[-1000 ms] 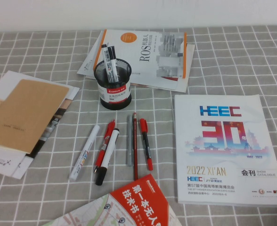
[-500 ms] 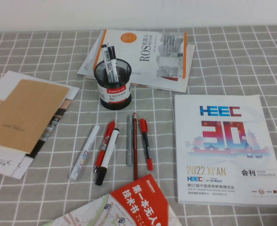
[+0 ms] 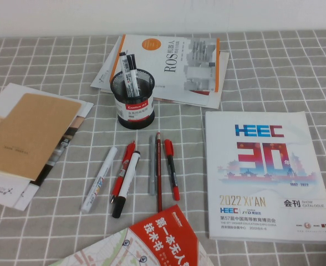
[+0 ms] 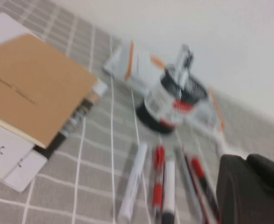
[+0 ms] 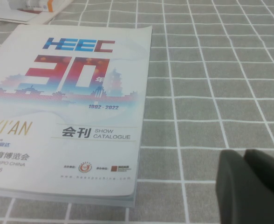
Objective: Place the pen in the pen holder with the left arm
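meanwhile left gripper (image 4: 251,189) high over table, away from pen (image 4: 133,182); right gripper (image 5: 253,186) beside catalogue (image 5: 67,93).

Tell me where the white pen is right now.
In the high view, the white pen lies on the table left of centre, leftmost in the row of pens, in front of the pen holder, beside a red pen.

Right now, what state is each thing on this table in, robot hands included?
pen: lying flat, untouched.
pen holder: upright, pens already inside.
left gripper: raised high, away from the pen row, holding nothing visible.
right gripper: low over the cloth beside the catalogue, which lies closed.
red pens: lying flat.
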Controlling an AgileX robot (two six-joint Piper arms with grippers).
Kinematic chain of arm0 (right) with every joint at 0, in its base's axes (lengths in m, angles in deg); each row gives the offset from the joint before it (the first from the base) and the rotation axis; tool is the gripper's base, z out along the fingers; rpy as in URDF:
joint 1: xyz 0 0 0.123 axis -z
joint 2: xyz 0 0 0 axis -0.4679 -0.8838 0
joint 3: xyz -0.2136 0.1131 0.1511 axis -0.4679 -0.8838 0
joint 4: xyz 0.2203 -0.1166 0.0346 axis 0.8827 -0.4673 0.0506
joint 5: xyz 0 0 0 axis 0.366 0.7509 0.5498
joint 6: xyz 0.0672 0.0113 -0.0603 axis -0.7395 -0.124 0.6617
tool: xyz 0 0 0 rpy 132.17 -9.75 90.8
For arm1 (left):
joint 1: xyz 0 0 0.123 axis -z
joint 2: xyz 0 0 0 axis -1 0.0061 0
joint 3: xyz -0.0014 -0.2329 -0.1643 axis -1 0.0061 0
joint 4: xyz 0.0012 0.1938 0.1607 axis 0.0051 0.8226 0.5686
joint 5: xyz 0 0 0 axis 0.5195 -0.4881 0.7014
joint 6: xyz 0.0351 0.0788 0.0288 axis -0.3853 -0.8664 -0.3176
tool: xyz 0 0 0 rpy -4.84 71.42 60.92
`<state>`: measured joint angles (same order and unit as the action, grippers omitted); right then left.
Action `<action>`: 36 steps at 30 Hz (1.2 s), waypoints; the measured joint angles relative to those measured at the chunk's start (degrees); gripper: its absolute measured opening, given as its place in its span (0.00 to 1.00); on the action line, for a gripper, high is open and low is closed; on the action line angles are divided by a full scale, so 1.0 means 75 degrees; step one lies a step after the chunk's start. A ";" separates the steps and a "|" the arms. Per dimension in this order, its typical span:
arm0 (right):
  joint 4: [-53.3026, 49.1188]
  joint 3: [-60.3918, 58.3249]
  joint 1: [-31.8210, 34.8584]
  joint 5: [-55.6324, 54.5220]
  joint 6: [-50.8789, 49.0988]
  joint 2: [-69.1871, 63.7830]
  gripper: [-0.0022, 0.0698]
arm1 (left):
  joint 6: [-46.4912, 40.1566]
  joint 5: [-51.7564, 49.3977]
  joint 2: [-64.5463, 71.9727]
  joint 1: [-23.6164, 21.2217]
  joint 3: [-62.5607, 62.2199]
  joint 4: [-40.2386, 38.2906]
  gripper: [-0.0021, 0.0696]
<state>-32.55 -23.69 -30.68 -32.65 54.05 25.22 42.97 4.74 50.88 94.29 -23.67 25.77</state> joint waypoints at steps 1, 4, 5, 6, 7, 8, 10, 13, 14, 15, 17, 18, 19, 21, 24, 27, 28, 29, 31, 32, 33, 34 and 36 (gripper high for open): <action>0.0000 0.0000 0.0000 0.0000 0.0000 0.0000 0.01 | -0.0152 -0.0327 0.0294 0.0000 -0.0302 0.0054 0.03; 0.0000 0.0000 0.0000 0.0000 0.0000 0.0000 0.01 | -0.0646 -0.1238 0.1247 0.0000 -0.1167 0.0278 0.03; 0.0000 0.0000 0.0000 0.0000 0.0000 0.0000 0.01 | -0.0799 -0.1589 0.1621 0.0000 -0.1485 0.0378 0.03; 0.0000 0.0000 0.0000 0.0000 0.0000 0.0000 0.01 | -0.0951 -0.1948 0.2018 0.0000 -0.1804 0.0471 0.03; 0.0000 0.0000 0.0000 0.0000 0.0000 0.0000 0.01 | -0.1106 -0.2244 0.2340 0.0000 -0.2070 0.0545 0.03; 0.0000 0.0000 0.0000 0.0000 0.0000 0.0000 0.01 | -0.1283 -0.2626 0.2756 0.0000 -0.2403 0.0623 0.03; 0.0000 0.0000 0.0000 0.0000 0.0000 0.0000 0.01 | -0.1622 -0.3384 0.3578 0.0000 -0.3005 0.0721 0.03; 0.0000 0.0000 0.0000 0.0000 0.0000 0.0000 0.01 | -0.1977 -0.4202 0.4671 0.0000 -0.3902 0.0793 0.03; 0.0000 0.0000 0.0000 0.0000 0.0000 0.0000 0.01 | -0.2058 -0.4399 0.5036 0.0000 -0.4161 0.0807 0.03; 0.0000 0.0000 0.0000 0.0000 0.0000 0.0000 0.01 | -0.2118 -0.4548 0.5386 0.0000 -0.4398 0.0807 0.03; 0.0000 0.0000 0.0000 0.0000 0.0000 0.0000 0.01 | -0.2204 -0.4658 0.5994 0.0018 -0.4763 0.0826 0.03; 0.0000 0.0000 0.0000 0.0000 0.0000 0.0000 0.01 | -0.2243 -0.4676 0.6320 0.0068 -0.4937 0.0879 0.03; 0.0000 0.0000 0.0000 0.0000 0.0000 0.0000 0.01 | -0.2258 -0.4676 0.6574 0.0123 -0.5068 0.0939 0.03; 0.0000 0.0000 0.0000 0.0000 0.0000 0.0000 0.01 | -0.2245 -0.4676 0.7188 0.0393 -0.5373 0.1142 0.03; 0.0000 0.0000 0.0000 0.0000 0.0000 0.0000 0.01 | -0.1804 -0.4676 0.8088 0.1030 -0.5799 0.1696 0.03; 0.0000 0.0000 0.0000 0.0000 0.0000 0.0000 0.01 | -0.1223 -0.4693 0.8893 0.1734 -0.6235 0.2476 0.03; 0.0000 0.0000 0.0000 0.0000 0.0000 0.0000 0.01 | -0.1099 -0.4706 0.9108 0.1889 -0.6365 0.2622 0.03; 0.0000 0.0000 0.0000 0.0000 0.0000 0.0000 0.01 | -0.1025 -0.4706 0.9365 0.2033 -0.6530 0.2717 0.03; 0.0000 0.0000 0.0000 0.0000 0.0000 0.0000 0.01 | -0.0938 -0.4751 0.9844 0.2348 -0.6854 0.2864 0.03; 0.0000 0.0000 0.0000 0.0000 0.0000 0.0000 0.01 | -0.0919 -0.4770 1.0067 0.2478 -0.7012 0.2925 0.03; 0.0000 0.0000 0.0000 0.0000 0.0000 0.0000 0.01 | -0.0902 -0.4786 1.0242 0.2584 -0.7138 0.2987 0.03; 0.0000 0.0000 0.0000 0.0000 0.0000 0.0000 0.01 | -0.0902 -0.4826 1.0452 0.2653 -0.7290 0.3034 0.03; 0.0000 0.0000 0.0000 0.0000 0.0000 0.0000 0.01 | -0.0902 -0.4896 1.0844 0.2690 -0.7563 0.3100 0.03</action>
<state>-32.55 -23.69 -30.68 -32.65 54.05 25.22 36.21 -31.98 132.21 114.47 -80.39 49.02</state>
